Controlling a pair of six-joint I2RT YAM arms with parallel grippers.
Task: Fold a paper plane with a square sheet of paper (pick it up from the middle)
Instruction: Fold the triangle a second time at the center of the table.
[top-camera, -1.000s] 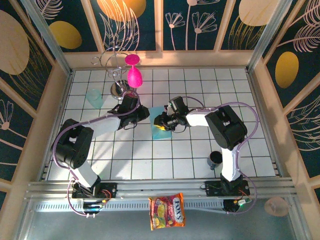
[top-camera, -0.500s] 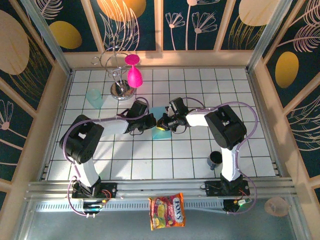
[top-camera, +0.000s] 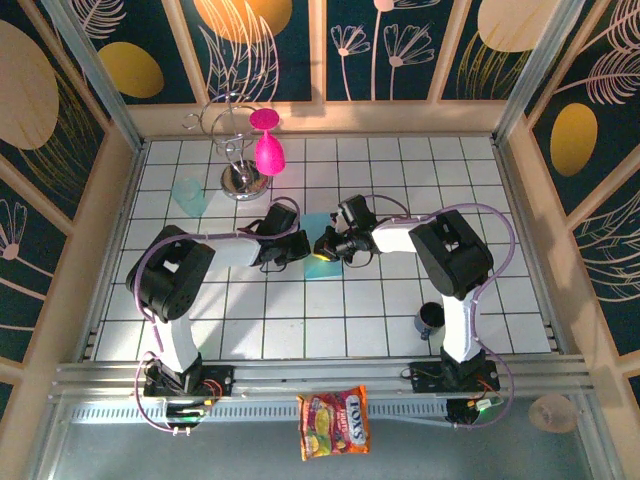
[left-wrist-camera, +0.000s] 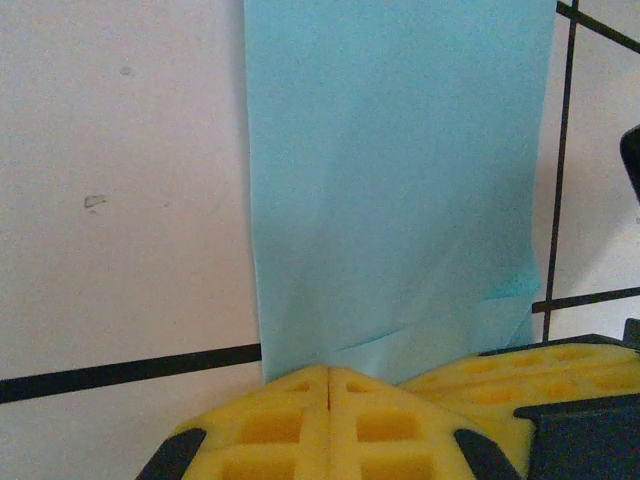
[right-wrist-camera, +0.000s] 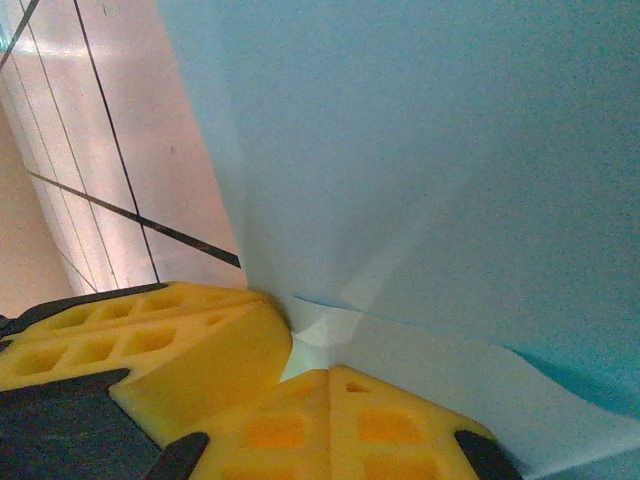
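The paper (top-camera: 320, 266) lies at the middle of the table (top-camera: 400, 300), folded narrow. The left gripper (left-wrist-camera: 329, 372) is clenched, its pads (left-wrist-camera: 280, 420) meeting at the paper's near edge, with the strip running off toward 12 o'clock. The right gripper (right-wrist-camera: 330, 372) is clenched too, at a creased corner, with paper spreading toward 1 o'clock. I cannot tell whether either one nips the paper.
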